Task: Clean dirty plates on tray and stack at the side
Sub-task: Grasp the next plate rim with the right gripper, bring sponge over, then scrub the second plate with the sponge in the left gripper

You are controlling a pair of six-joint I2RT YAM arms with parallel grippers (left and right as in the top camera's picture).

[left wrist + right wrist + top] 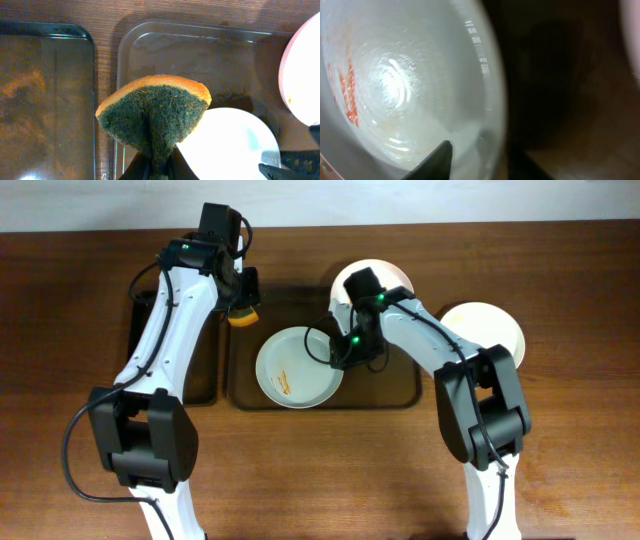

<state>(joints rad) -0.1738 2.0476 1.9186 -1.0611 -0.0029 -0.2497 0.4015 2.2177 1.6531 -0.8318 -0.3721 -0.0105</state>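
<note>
A white plate (pixel 295 370) streaked with orange-red sauce lies on the brown tray (pixel 320 402). My right gripper (pixel 343 352) straddles its right rim; in the right wrist view (pixel 475 155) one finger lies on top of the plate (pixel 395 85) and the other under its rim. A second plate (pixel 392 277) sits at the tray's back right, partly hidden by my right arm. A third plate (pixel 490 330) lies on the table to the right. My left gripper (pixel 243 300) is shut on a sponge (pixel 155 110) with a green scouring face and an orange back, above the tray's back left corner (pixel 200 45).
A smaller black tray (pixel 205 370) lies left of the brown tray and also shows in the left wrist view (pixel 45 100). The wooden table (pixel 560 460) surrounds both trays. The sauced plate (pixel 230 145) and the edge of the back plate (pixel 300 75) show beyond the sponge.
</note>
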